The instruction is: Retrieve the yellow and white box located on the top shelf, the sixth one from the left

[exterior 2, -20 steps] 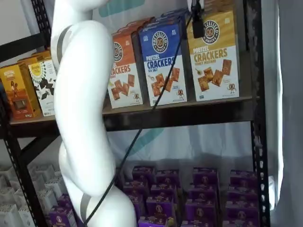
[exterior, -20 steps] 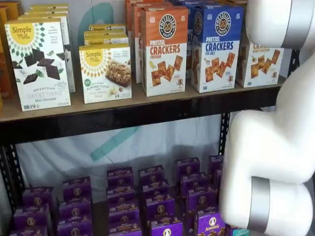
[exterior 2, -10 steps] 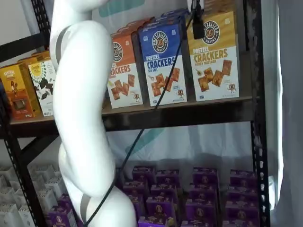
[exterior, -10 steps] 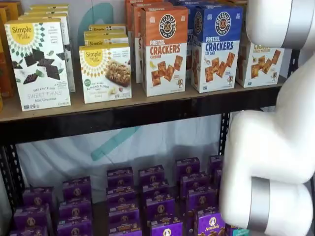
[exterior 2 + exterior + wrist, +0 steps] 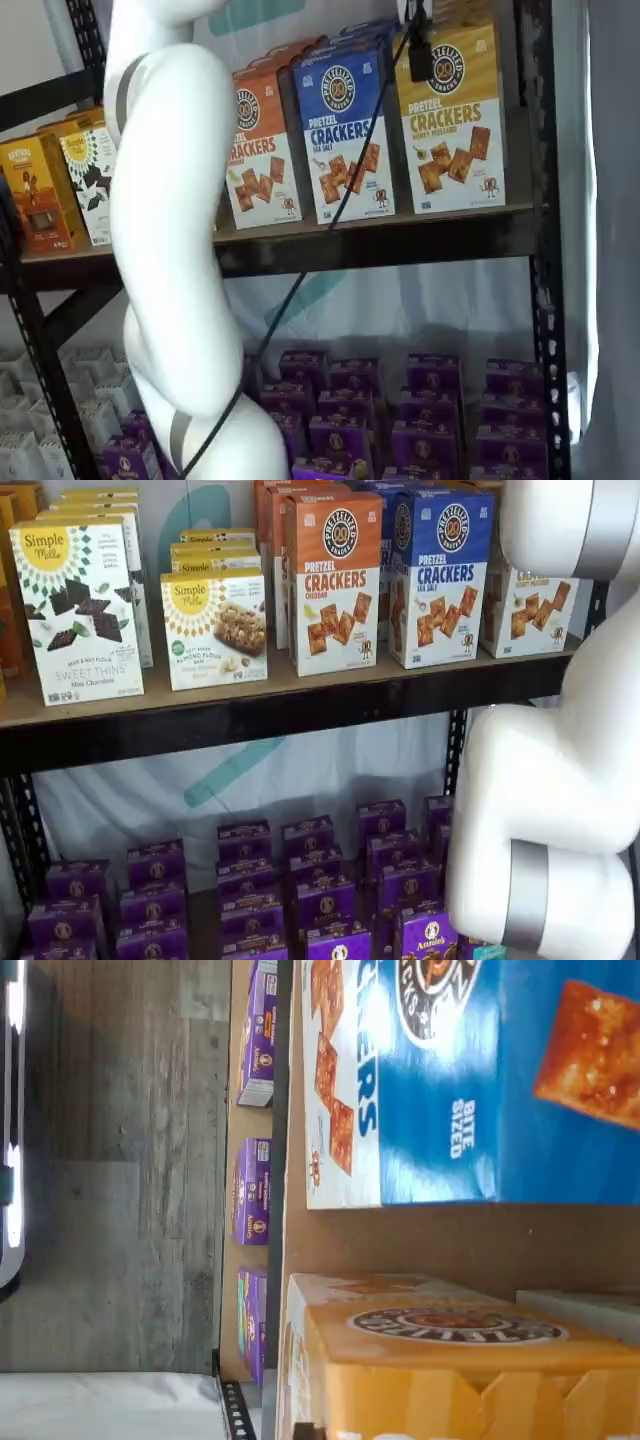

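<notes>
The gripper (image 5: 420, 58) shows as one black finger at the top edge, against the upper left of the yellow and white box (image 5: 453, 120); its state cannot be told. Compared with a second ago, the finger sits slightly lower, suggesting a grasp is under way. The honey mustard carton stands upright at the right end of the top shelf (image 5: 400, 240), mustard above, white below.

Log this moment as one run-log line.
phase: grasp | target: yellow and white box, standing on top shelf beside blue box | gripper: at target's top, one finger visible, state unclear
</notes>
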You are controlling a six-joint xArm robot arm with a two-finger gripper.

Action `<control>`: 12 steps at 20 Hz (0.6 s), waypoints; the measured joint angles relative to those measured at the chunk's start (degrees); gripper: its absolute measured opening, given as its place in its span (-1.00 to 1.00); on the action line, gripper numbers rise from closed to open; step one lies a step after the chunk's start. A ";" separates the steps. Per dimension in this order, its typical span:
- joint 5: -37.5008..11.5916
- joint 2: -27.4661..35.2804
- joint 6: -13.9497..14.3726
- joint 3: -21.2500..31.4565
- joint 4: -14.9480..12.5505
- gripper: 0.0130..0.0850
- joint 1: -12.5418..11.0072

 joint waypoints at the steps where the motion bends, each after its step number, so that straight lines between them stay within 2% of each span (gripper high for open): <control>1: -0.01 -0.03 -0.08 -0.02 0.09 0.44 -0.11; 6: 0.08 -0.15 -0.37 -0.07 0.20 0.44 -0.44; 7: 0.17 -0.16 -0.42 -0.12 0.24 0.33 -0.51; 12: 0.70 -0.34 -0.81 -0.33 0.82 0.33 -1.18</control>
